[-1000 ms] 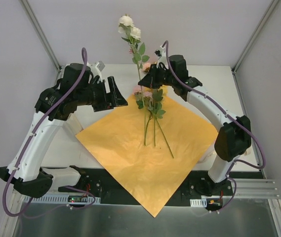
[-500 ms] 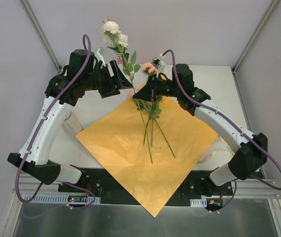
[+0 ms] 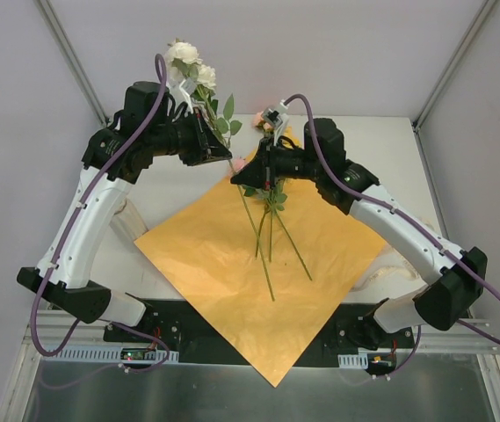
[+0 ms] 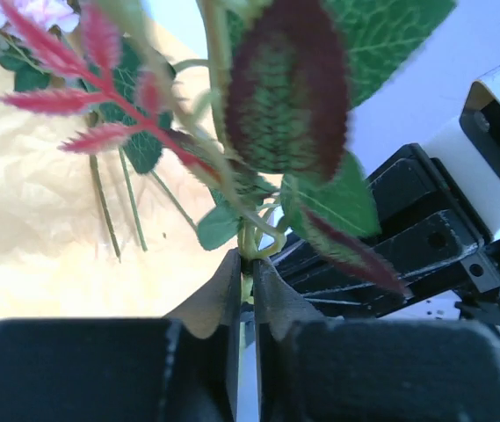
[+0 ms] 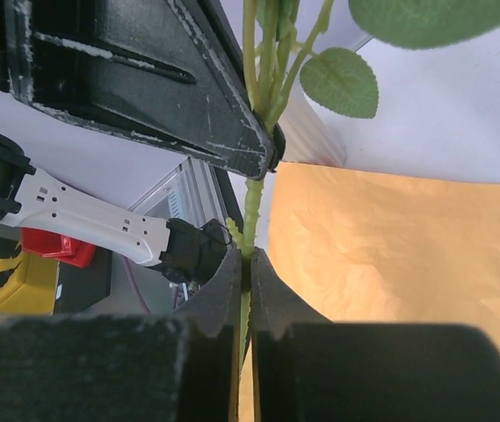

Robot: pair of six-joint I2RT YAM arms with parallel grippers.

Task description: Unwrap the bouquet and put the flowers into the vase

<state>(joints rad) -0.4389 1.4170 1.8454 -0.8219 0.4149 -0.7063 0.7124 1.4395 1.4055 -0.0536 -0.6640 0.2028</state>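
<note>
Two grippers, one flower: nearest us the orange paper (image 3: 232, 281) lies spread flat on the table (image 3: 390, 149), the wrapping undone, and the other flowers (image 3: 271, 230) rest across it. Above them we hold a single stem (image 5: 251, 211) in two places. The right gripper (image 5: 246, 259) is clenched on it low down, and the left gripper (image 4: 246, 264) is clamped just above, under the leaves (image 4: 320, 79). The white blooms (image 3: 185, 60) ride high at the far side, and the tail hangs toward the paper. We read this as a hand-over between the arms. To do it well, we think only one pair of jaws should let go, and only once the other's hold is sure. The arm that releases should back straight off without brushing the leaves. The arm that keeps hold should stay level, so the thin stem neither bends nor spins. A grip this high leaves a long free tail, which should help thread a narrow mouth, though it may sway, so slow travel seems wise. We would lift before moving sideways, so the tail does not drag the loose flowers. We can only partly make out the white vase, just left of the paper, and its mouth must be found before the stem comes down.
</note>
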